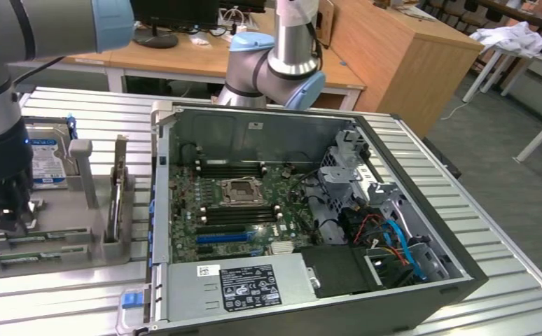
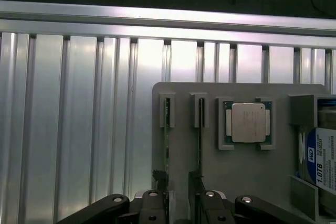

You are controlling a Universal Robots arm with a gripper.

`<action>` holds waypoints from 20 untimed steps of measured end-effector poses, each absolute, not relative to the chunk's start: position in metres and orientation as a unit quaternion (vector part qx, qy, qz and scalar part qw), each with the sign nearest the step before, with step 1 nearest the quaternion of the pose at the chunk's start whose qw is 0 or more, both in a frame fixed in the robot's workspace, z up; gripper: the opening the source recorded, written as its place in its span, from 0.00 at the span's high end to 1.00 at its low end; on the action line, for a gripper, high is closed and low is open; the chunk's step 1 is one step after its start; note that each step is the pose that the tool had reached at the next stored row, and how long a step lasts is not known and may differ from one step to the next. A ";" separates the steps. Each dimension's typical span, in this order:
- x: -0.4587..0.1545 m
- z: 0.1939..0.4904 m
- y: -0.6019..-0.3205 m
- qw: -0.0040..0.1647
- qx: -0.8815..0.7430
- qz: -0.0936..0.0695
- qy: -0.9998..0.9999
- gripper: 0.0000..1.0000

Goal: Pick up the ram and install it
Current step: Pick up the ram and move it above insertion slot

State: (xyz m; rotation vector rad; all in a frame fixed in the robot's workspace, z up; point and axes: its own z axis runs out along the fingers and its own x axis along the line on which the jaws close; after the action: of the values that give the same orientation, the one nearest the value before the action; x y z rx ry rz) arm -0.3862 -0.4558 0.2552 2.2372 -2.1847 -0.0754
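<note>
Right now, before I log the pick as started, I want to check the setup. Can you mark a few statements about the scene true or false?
1. The computer case lies open, with its motherboard exposed. True.
2. The ram stands on edge in a slot of the grey fixture. True.
3. The gripper holds the ram. False: it is open over the fixture, holding nothing.
4. The hard drive is mounted inside the case. False: it rests on the fixture, outside the case.
</note>
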 end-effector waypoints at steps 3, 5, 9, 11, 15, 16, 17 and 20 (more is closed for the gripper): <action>-0.386 0.255 -0.459 0.007 0.715 -0.024 -0.698 0.69; -0.386 0.255 -0.459 0.007 0.715 -0.024 -0.698 0.69; -0.386 0.255 -0.459 0.007 0.715 -0.024 -0.698 0.69; -0.386 0.254 -0.459 0.007 0.715 -0.024 -0.698 0.69; -0.386 0.250 -0.459 0.007 0.715 -0.024 -0.698 0.69; -0.386 0.249 -0.459 0.007 0.715 -0.024 -0.698 0.69; -0.386 0.248 -0.459 0.007 0.715 -0.024 -0.698 0.69; -0.386 0.246 -0.459 0.007 0.715 -0.024 -0.698 0.69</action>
State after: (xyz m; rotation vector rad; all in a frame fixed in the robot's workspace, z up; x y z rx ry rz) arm -0.3862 -0.4591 0.2456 2.2373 -2.1846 -0.0754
